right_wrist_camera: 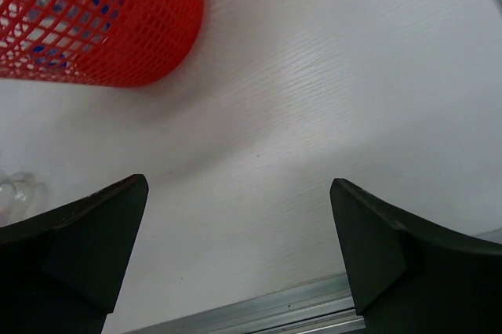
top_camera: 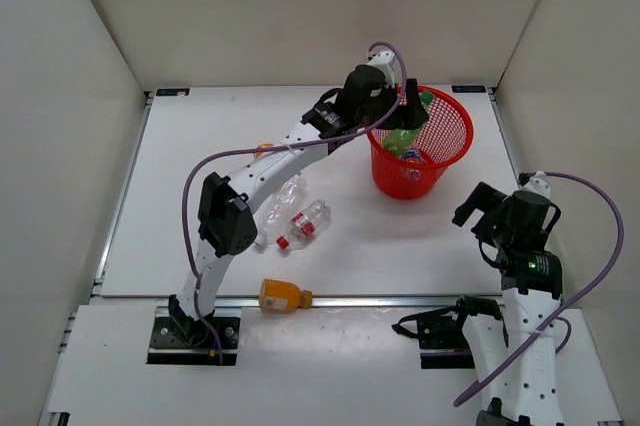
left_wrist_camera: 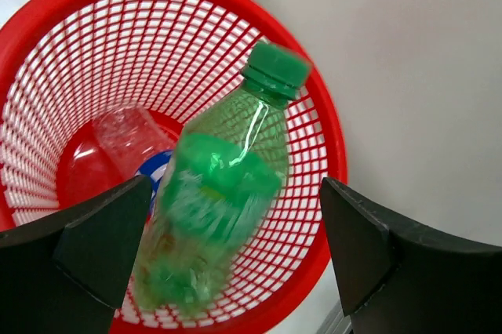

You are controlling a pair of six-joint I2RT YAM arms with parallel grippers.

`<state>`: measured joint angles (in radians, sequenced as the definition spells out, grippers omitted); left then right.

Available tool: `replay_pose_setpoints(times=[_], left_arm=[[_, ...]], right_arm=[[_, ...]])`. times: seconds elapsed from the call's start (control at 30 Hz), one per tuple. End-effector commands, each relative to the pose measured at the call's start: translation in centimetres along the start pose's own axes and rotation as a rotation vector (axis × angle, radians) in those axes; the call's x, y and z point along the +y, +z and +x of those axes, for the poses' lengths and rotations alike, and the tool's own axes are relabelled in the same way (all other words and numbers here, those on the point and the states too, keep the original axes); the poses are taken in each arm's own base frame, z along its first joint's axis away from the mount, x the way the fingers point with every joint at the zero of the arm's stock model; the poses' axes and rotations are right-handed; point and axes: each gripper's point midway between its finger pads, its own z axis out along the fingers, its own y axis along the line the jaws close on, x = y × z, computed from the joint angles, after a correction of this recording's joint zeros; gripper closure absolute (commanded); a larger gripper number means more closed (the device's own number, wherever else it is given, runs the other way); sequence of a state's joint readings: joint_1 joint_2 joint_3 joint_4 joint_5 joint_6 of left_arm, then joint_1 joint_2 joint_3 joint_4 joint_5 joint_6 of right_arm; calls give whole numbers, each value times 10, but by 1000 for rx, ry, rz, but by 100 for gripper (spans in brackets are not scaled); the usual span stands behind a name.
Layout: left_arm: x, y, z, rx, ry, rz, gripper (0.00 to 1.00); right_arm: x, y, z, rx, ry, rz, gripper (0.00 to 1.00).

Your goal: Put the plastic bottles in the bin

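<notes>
My left gripper [top_camera: 405, 106] hangs open over the red mesh bin [top_camera: 455, 106]. In the left wrist view a green bottle [left_wrist_camera: 220, 208] is blurred between my spread fingers [left_wrist_camera: 102, 232], free of both, cap up, inside the bin [left_wrist_camera: 318, 114]. A clear bottle [left_wrist_camera: 125, 142] lies on the bin's floor. On the table lie a clear red-capped bottle [top_camera: 305, 225], another clear bottle [top_camera: 285, 193] and an orange bottle [top_camera: 282, 296]. A second orange bottle [top_camera: 264, 149] peeks from behind the left arm. My right gripper [top_camera: 478, 208] is open and empty right of the bin [right_wrist_camera: 118, 28].
White walls close in the table on three sides, with the bin near the back right corner. A metal rail [top_camera: 400, 299] runs along the table's front edge, and the orange bottle lies on it. A clear bottle's edge [right_wrist_camera: 16, 193] shows at the left of the right wrist view.
</notes>
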<state>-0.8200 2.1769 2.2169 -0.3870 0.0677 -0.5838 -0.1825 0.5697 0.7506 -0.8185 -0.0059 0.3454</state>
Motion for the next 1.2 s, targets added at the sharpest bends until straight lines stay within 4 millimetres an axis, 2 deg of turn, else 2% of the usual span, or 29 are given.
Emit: replay_pose_setpoints(times=[0.0,0.1,0.13,0.2,0.23,0.3,0.33,0.37,0.4,0.43,0.47,0.5,0.53,0.57,0.6,0.63,0.7,0.73,0.77,0.8,0.87,0.9,0.97,1.0,1.07,1.13,1.17], left_arm=[[-42,-51,-37,-82,79,37,1],[-51,-77,-56,-114,104,42,1],[-45,-83,-59,-107,104,28,1],[-42,-110,-71,-120,126,2,1],[-25,-113,-63,-97,134,-62,1],[-7,-143,-60,-91,177,-149,1],[15,-159,-49,-72,192,-223,1],[48,-161,-17,16,195,-307,1],[66,-183,-23,-7,170,-365,1],[93,-201,3,61,152,-425,1],[125,-222,26,109,103,-498,1],[165,-237,56,177,61,-589,2],[169,-260,58,162,29,-601,1],[194,-290,79,177,-26,-680,2],[220,-309,105,218,-67,-758,1],[219,-329,106,175,-100,-759,1],[244,-366,136,173,-216,-841,1],[236,-379,139,141,-237,-813,1],[239,-395,141,99,-256,-830,1],[243,-403,150,105,-272,-855,1],[238,-420,150,52,-282,-881,1],[236,-426,155,78,-280,-899,1],[233,-433,163,105,-273,-915,2],[229,-435,171,124,-272,-902,2],[224,-437,179,128,-275,-877,2],[218,-440,182,117,-286,-845,1],[211,-439,183,131,-265,-795,1]], right_arm=[[21,3,6,24,-13,-100,1],[40,1,11,33,-64,-186,1],[47,-1,15,45,-102,-214,1],[59,-3,24,79,-145,-255,1],[68,-6,30,90,-171,-285,1],[83,-9,39,99,-193,-334,1],[96,-10,47,117,-208,-378,1],[108,-10,51,111,-225,-406,1],[122,-12,60,121,-252,-461,1],[130,-10,60,118,-251,-457,1],[145,-13,69,130,-283,-499,1],[162,-22,76,135,-316,-561,1],[166,-18,82,139,-332,-537,1],[180,-22,94,162,-376,-568,1],[193,-28,102,171,-394,-605,1],[198,-23,111,196,-410,-585,1],[221,-21,140,266,-459,-608,1],[231,-24,143,270,-441,-616,1],[238,-17,155,282,-443,-589,1],[251,-15,162,285,-441,-587,1],[276,-11,160,263,-426,-575,1],[281,-3,170,268,-448,-550,1],[307,0,161,233,-404,-537,1],[312,10,163,218,-389,-499,1],[330,15,152,173,-303,-497,1],[337,30,155,192,-257,-483,1],[341,36,150,204,-221,-479,1]])
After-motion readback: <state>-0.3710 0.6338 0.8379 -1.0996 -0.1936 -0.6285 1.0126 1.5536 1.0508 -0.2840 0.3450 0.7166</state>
